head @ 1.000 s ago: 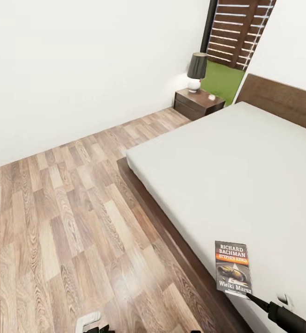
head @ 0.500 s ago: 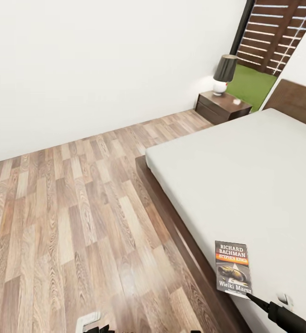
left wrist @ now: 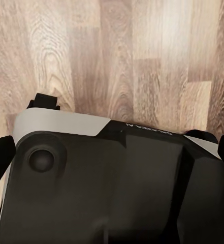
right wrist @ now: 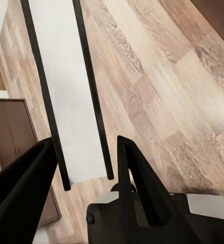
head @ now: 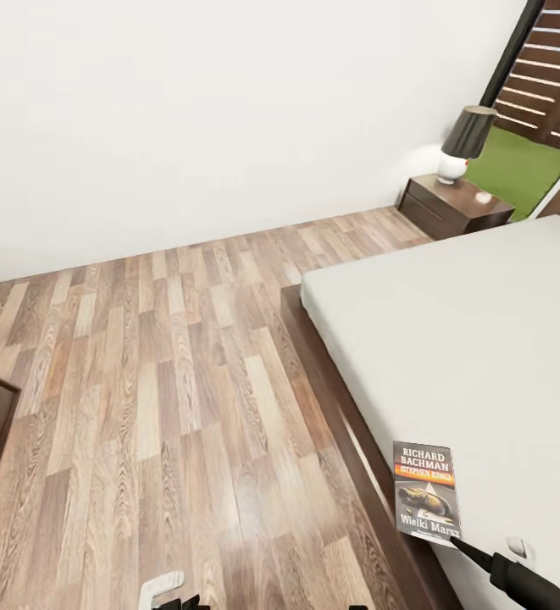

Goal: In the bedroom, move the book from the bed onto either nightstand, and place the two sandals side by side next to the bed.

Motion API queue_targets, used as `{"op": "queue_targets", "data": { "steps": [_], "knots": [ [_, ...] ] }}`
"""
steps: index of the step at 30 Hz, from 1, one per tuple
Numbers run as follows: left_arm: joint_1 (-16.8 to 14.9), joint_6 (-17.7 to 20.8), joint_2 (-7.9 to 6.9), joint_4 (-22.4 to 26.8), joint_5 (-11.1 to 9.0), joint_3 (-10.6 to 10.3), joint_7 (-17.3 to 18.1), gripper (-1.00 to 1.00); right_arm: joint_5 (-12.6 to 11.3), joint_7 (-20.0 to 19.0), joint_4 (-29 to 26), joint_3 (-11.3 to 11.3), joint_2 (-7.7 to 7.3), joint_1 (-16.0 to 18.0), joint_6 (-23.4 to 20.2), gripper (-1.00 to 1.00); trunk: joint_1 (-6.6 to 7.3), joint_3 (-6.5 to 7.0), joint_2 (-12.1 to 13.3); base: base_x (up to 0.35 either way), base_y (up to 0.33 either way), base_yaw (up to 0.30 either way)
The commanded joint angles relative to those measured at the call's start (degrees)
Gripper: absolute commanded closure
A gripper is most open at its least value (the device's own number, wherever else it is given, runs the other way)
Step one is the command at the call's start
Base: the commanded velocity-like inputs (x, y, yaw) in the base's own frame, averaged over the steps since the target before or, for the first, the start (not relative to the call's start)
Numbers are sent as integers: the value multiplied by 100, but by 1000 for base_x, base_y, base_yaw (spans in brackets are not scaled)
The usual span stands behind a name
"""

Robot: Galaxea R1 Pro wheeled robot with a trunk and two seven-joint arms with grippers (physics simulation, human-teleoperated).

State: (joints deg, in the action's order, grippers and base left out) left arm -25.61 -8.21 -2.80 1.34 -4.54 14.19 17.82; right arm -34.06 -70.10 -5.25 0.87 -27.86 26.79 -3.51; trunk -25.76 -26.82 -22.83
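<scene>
The right gripper [right wrist: 86,168], jaws closed on the book [head: 427,490], holds it upright beside the bed [head: 449,339].

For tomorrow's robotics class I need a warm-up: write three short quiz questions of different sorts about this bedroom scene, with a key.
1. True or false: the book lies flat on the mattress of the bed.
2. Multiple choice: what stands on the nightstand? A) a lamp B) a vase C) a clock
3. Fill in: the right pincer grips the book by its ___.

Key
1. False: in the head view it stands upright above the bed's edge, held at its lower edge by the right pincer.
2. A
3. Edge: in the right wrist view the thin book sits edge-on between the fingers.
</scene>
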Motion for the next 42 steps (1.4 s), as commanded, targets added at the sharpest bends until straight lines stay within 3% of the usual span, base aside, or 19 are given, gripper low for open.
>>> {"op": "queue_targets", "data": {
  "steps": [1, 30, 42],
  "knots": [
    [-6, -10, -1, -12, -47, -4, 30, -100, -13, -14, -2, 27, -1, 1, -36, 100, -3, -8, -9, 0, 0, 292],
    [-6, -12, -1, -13, -47, -4, 30, -100, -13, -35, -2, 27, -1, 1, -36, 100, -3, -68, -9, 0, 0, 287],
    [-6, -13, -1, -12, -47, -4, 29, -100, -12, -62, -2, 27, -1, 1, -41, 100, -3, -72, -9, 0, 0, 29]
  ]
}}
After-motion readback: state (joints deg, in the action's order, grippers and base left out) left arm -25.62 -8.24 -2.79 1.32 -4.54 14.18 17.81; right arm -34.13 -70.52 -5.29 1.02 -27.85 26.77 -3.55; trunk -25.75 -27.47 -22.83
